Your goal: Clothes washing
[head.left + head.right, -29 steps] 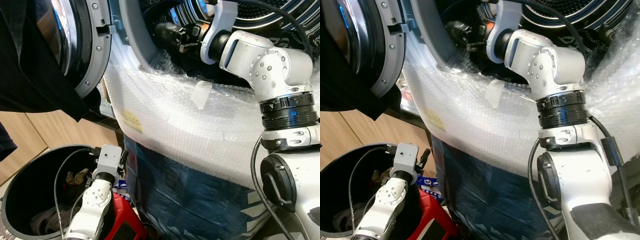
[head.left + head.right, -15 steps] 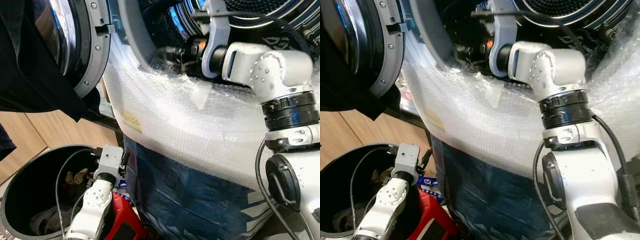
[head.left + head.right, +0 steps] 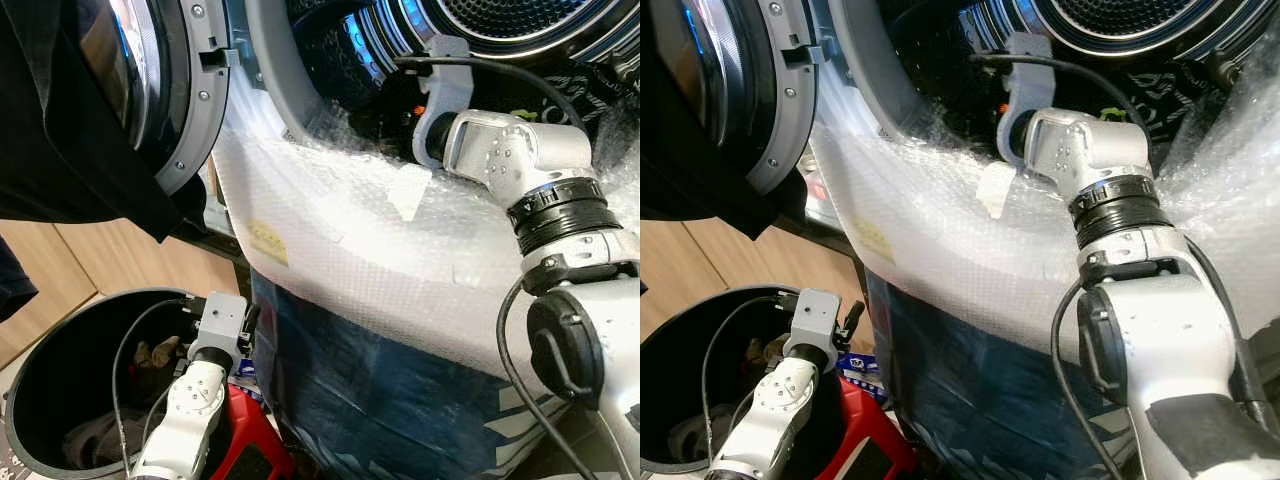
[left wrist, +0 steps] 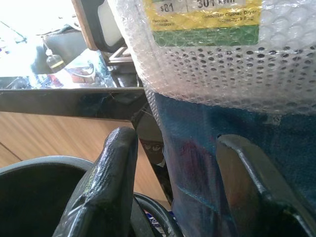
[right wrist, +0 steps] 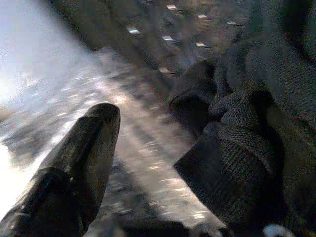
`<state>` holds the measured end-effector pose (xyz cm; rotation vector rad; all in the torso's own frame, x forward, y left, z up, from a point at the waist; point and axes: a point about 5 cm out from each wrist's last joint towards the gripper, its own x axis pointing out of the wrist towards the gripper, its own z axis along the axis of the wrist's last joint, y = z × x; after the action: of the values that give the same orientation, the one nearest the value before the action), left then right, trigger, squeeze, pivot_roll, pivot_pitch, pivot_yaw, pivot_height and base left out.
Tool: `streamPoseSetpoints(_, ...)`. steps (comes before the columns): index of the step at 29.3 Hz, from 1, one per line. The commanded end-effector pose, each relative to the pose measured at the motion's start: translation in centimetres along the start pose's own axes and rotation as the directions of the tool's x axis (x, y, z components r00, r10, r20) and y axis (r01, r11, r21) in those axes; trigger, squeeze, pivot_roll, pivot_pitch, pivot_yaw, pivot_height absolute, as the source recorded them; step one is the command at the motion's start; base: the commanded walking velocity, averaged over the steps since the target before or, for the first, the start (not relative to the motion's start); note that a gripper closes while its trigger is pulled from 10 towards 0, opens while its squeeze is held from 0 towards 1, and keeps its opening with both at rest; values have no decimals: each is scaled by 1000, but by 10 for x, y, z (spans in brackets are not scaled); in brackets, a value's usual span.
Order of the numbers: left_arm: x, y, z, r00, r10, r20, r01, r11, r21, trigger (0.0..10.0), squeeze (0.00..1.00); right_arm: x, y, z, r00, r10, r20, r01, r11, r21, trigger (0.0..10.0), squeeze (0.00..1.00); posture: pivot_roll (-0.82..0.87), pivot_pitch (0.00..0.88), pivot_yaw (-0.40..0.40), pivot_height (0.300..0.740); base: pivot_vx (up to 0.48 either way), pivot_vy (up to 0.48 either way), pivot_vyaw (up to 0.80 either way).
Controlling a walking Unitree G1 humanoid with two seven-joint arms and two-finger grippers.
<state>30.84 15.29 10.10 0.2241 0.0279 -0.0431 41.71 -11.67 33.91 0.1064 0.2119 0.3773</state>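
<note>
The washing machine stands in front of me with its door [image 3: 170, 90] swung open to the left and the drum [image 3: 520, 15] at the top. My right arm [image 3: 500, 160] reaches over the rim into the drum. Inside, my right gripper [image 5: 182, 143] is open beside a dark knitted garment [image 5: 247, 123] lying on the drum wall; one black finger [image 5: 84, 153] shows and the garment reaches in between the jaws. My left gripper [image 4: 175, 138] hangs open and empty above a black bin [image 3: 20, 400] with some clothes [image 3: 95, 440] at its bottom.
Bubble wrap [image 3: 350, 240] covers the machine's front below the opening, over a blue panel [image 3: 380, 380]. A black cloth [image 3: 60, 150] drapes over the open door. A red stool [image 3: 245, 430] stands beside the bin, and wooden cabinet fronts [image 3: 60, 270] lie to the left.
My right arm has moved lower at the drum opening, and its gripper mount still shows in the head views. The left arm has stayed over the bin.
</note>
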Motion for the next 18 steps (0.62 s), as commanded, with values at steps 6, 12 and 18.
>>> streamPoseSetpoints(6,3,2,3,1000,13,-4,-13,1000,11,10000,0,-9,-39,5,971,-228,65,229,973,-12,10000,0,-33,9,2,740,0,0,0)
streamPoseSetpoints(12,4,2,3,1000,22,-4,-22,1000,6,10000,0,-17,-59,7,933,-345,102,344,938,26,10000,0,-37,5,1,740,0,0,0)
streamPoseSetpoints(18,3,2,3,1000,21,-7,-21,1000,5,10000,0,-36,-89,19,825,-536,178,524,844,111,10000,0,-31,1,0,740,0,0,0)
